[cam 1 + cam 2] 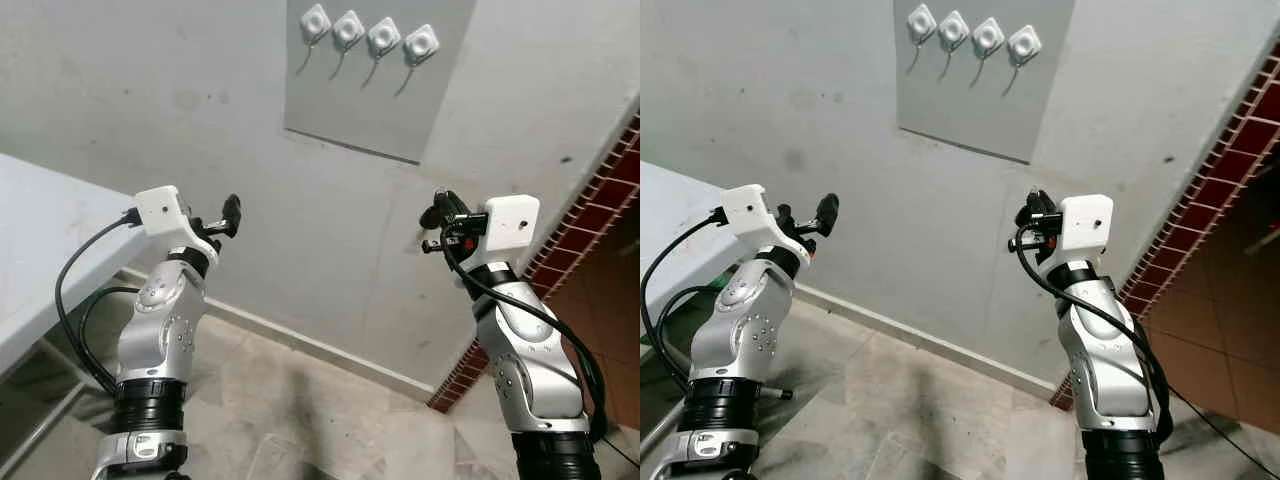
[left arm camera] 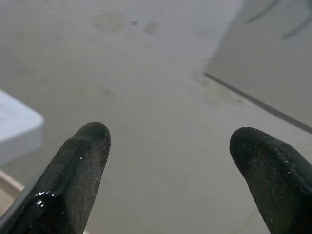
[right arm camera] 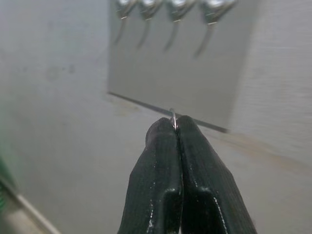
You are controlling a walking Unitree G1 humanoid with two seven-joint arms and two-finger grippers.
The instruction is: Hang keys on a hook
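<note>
Several white hooks (image 1: 366, 32) with bent metal prongs sit in a row on a grey panel (image 1: 380, 110) high on the wall. My right gripper (image 1: 432, 214) is raised below and to the right of the panel. In the right wrist view it (image 3: 174, 127) is shut, and a thin sliver of metal key ring (image 3: 173, 116) pokes out between the tips; the keys themselves are hidden. The hooks (image 3: 165, 7) lie ahead of it, still some way off. Held up at the left, my left gripper (image 1: 232, 212) is open and empty, its fingers (image 2: 80, 161) pointing at the bare wall.
A white table (image 1: 40, 230) juts in at the left beside my left arm. A red brick wall edge (image 1: 600, 190) runs down the right side. Beige tiled floor (image 1: 300, 400) lies below, with a skirting strip along the wall.
</note>
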